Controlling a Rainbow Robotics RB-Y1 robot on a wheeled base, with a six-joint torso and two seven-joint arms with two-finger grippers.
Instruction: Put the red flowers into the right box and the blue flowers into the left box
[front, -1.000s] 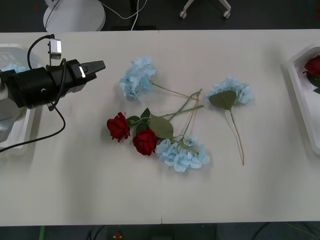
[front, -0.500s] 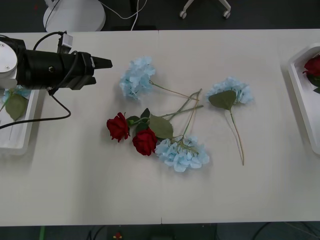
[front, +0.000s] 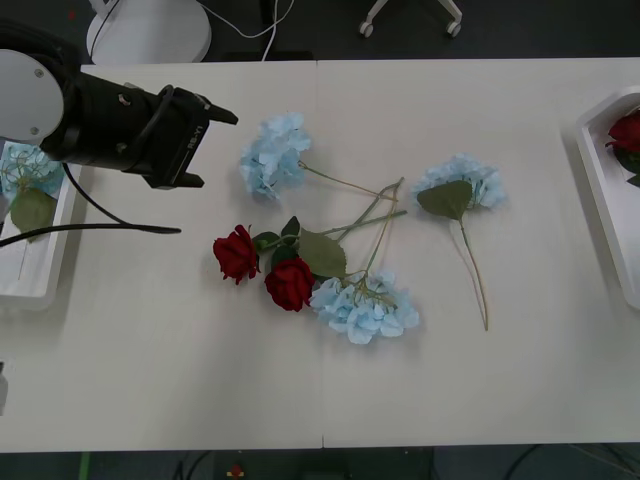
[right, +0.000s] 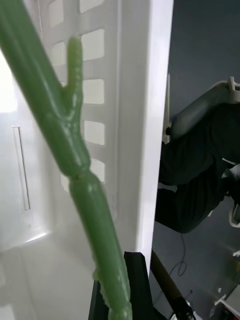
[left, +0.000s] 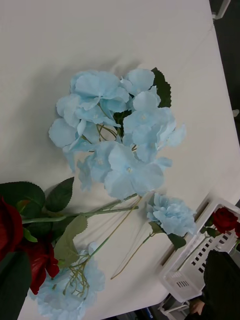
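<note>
The left gripper (front: 205, 140), jaws apart and empty, was found just left of the nearest blue flowers (front: 273, 152).

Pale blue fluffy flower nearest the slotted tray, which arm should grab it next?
Left, likely. The left gripper hovers just beside that pale blue fluffy flower, while the right gripper is over at the white tray.
</note>
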